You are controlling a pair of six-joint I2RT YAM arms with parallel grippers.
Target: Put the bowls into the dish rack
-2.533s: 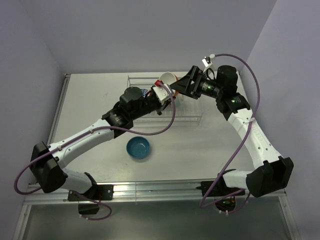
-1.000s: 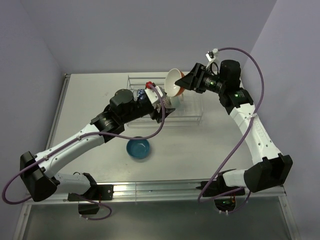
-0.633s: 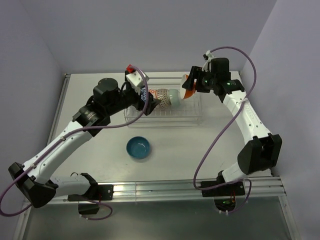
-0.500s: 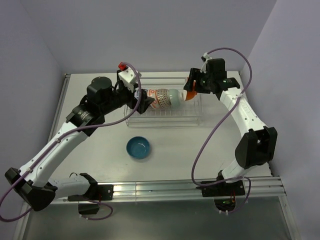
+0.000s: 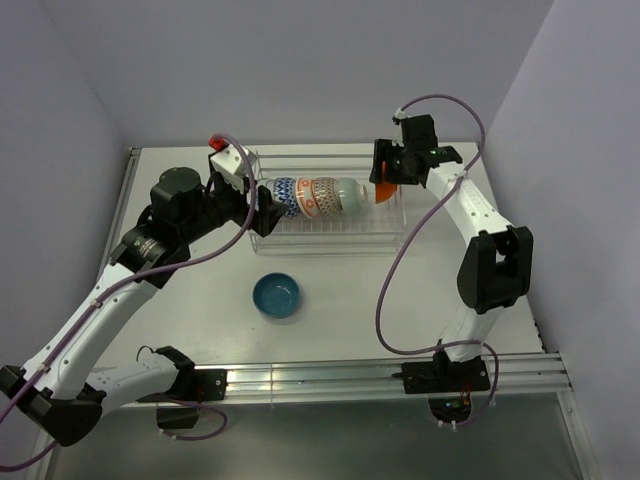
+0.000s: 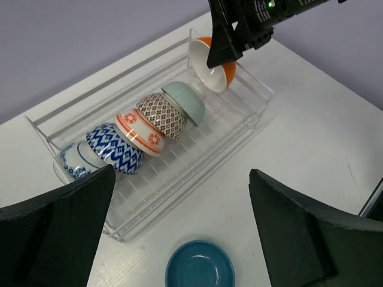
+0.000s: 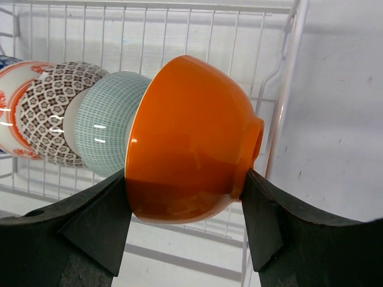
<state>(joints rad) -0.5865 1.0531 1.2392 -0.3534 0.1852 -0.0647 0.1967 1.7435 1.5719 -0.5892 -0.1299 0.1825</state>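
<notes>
Top external view puts the left gripper (image 6: 179,176) at the left end of the rack (image 6: 200,158), its fingers spread wide and empty, clear of every bowl. On the table (image 5: 350,310) in front of the rack sits a teal bowl (image 5: 276,294), upright and alone. Inside the rack five bowls stand on edge in a leaning row, each overlapping the next: pale blue bowl (image 6: 70,162), blue-patterned bowl (image 6: 114,149), red-patterned bowl (image 6: 140,133), brown-patterned bowl (image 6: 161,113), green bowl (image 6: 187,101). Just beside the green bowl, at the rack's right end, the orange bowl (image 7: 191,119) is tilted on edge with its foot toward the end wall, clamped between the fingers of the right gripper (image 7: 185,179). Whether it touches the green bowl or the bars I cannot tell.
</notes>
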